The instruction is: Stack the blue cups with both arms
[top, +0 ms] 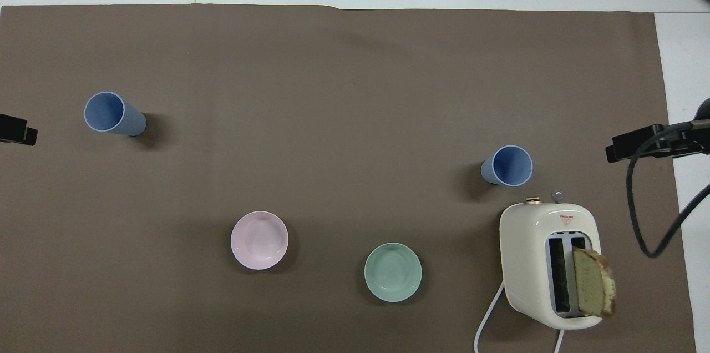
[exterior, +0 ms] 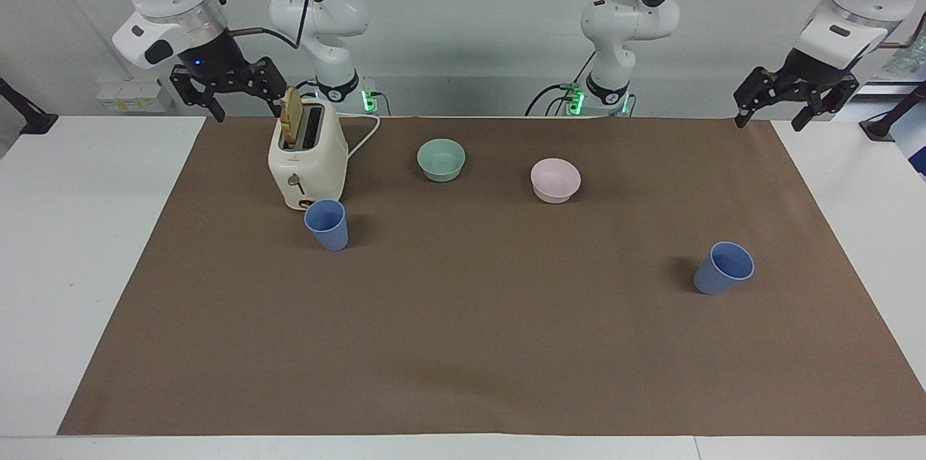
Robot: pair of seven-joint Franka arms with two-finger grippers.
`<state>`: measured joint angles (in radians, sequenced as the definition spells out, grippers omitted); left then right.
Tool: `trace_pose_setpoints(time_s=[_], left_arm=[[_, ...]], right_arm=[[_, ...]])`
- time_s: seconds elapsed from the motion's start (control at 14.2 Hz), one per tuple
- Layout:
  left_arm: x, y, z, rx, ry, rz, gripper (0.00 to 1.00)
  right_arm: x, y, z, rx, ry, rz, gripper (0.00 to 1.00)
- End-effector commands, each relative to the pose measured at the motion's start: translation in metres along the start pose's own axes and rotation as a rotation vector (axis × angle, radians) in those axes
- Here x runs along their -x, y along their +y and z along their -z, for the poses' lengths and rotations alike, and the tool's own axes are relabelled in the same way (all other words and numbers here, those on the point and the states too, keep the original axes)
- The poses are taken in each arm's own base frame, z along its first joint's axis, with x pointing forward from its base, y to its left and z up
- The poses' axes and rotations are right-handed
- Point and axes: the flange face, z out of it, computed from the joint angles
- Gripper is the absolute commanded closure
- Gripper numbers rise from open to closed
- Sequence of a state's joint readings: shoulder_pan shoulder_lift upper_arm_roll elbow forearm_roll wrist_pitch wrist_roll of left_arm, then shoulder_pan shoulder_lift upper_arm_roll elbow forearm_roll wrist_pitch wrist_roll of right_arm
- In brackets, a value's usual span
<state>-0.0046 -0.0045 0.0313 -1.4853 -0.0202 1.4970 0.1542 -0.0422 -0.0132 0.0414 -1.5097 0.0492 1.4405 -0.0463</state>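
I hold my left gripper (exterior: 796, 107) and right gripper (exterior: 226, 97) spread and empty above the table's ends, since one blue cup (exterior: 327, 224) stands just beside the toaster (exterior: 307, 160) and the other blue cup (exterior: 723, 267) stands well apart, toward the left arm's end.

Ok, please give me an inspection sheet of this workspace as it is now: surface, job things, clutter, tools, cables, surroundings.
Surface: brown mat on white table.
Job things: two blue cups, upright, apart; one by the toaster, one toward the left arm's end.
Clutter: toaster with bread slice; green bowl; pink bowl.
Tools: left tool open, raised over its mat corner; right tool open, raised beside the toaster; both empty.
Cables: white toaster cord; black cable on the right arm.
Surroundings: white wall; two more white robot arms behind the table; black stands at the sides.
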Motion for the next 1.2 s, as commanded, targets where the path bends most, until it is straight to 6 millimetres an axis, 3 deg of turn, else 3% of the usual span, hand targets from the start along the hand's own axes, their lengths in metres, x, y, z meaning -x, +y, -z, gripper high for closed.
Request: trace_pose_setpoints(time_s=[0.0, 1.13], left_arm=[[0.0006, -0.0030, 0.0022, 0.004, 0.022, 0.003, 0.00], [-0.0070, -0.0031, -0.0008, 0.002, 0.049, 0.000, 0.00]], right_arm=[[0.0063, -0.0002, -0.0003, 0.000, -0.011, -0.003, 0.00], [0.0072, -0.0004, 0.0009, 0.000, -0.011, -0.002, 0.00]])
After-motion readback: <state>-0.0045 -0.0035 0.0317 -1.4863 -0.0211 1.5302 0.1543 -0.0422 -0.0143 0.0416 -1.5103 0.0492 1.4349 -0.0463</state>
